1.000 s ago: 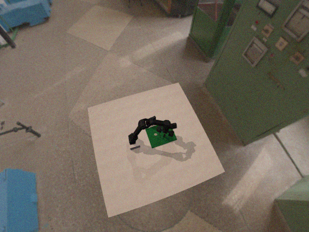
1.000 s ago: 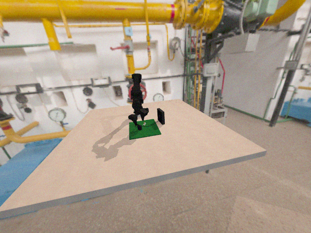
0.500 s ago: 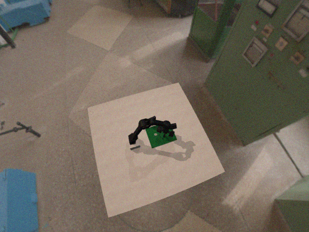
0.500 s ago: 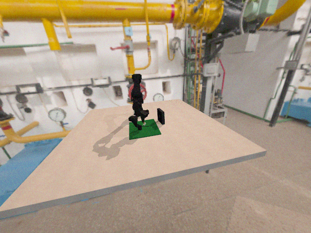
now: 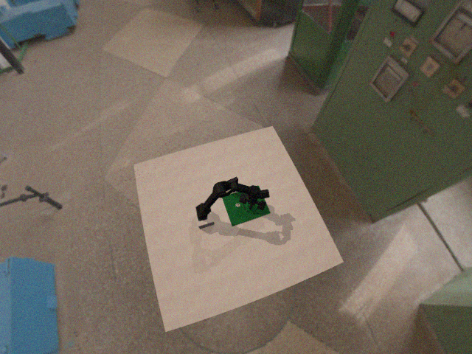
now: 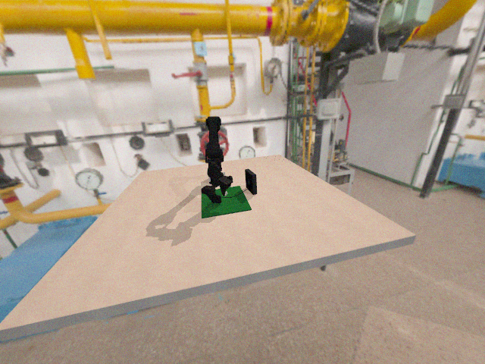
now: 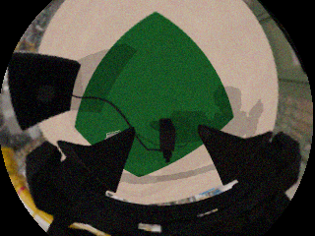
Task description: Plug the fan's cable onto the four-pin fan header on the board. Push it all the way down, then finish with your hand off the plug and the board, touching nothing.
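Note:
The green board (image 5: 236, 217) (image 6: 231, 209) (image 7: 157, 59) lies on the table. The black fan (image 6: 251, 181) (image 7: 41, 88) stands beside it. The fan's thin cable (image 7: 105, 100) runs over the board, passes the left fingertip and ends at the black plug (image 7: 167, 135). My gripper (image 6: 221, 198) (image 7: 167, 129) is open and empty, low over the board. In the wrist view the plug shows between the spread fingertips; whether they are down at its height I cannot tell. The small pale header (image 7: 113, 134) (image 5: 237, 204) is apart from the plug, just left of the left fingertip, partly hidden in the wrist view.
The pale table (image 5: 183, 274) (image 6: 273, 235) extends around the board. A dark flat bar (image 5: 206, 225) lies near the arm's base. The upright fan is close to the board's edge. The arm casts shadows across the board and table.

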`<state>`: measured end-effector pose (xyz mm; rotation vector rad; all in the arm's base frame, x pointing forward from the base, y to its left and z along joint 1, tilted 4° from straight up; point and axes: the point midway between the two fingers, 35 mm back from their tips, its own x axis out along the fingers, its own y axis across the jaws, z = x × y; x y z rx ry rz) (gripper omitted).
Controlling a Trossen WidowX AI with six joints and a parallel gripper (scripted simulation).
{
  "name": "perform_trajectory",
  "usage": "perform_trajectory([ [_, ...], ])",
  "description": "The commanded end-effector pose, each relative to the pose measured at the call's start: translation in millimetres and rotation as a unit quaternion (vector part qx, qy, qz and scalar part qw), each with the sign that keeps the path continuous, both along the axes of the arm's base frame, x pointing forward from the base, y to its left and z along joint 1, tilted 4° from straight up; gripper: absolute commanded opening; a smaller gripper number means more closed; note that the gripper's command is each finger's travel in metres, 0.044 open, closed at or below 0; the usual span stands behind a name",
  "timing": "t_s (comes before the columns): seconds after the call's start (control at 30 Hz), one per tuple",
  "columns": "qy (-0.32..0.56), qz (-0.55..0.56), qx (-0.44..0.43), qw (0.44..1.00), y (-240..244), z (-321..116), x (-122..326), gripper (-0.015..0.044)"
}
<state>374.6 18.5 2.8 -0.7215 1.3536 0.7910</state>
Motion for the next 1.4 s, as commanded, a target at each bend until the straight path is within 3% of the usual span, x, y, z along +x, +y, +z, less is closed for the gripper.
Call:
perform_trajectory([
  [0.0, 0.003, -0.002, -0.001, 1.000, 0, -9, -1, 0.0440],
  [0.23, 0.003, -0.002, -0.001, 1.000, 0, -12, -1, 0.0440],
  [0.8, 0.002, 0.000, 0.000, 1.000, 1, -9, -1, 0.0000],
  [0.93, 0.002, 0.000, 0.000, 1.000, 0, -7, -1, 0.0000],
  [1.07, 0.003, -0.002, -0.001, 1.000, -3, 37, -3, 0.0000],
  [1.37, 0.005, -0.027, 0.000, 1.000, -1, 40, -6, 0.0000],
])
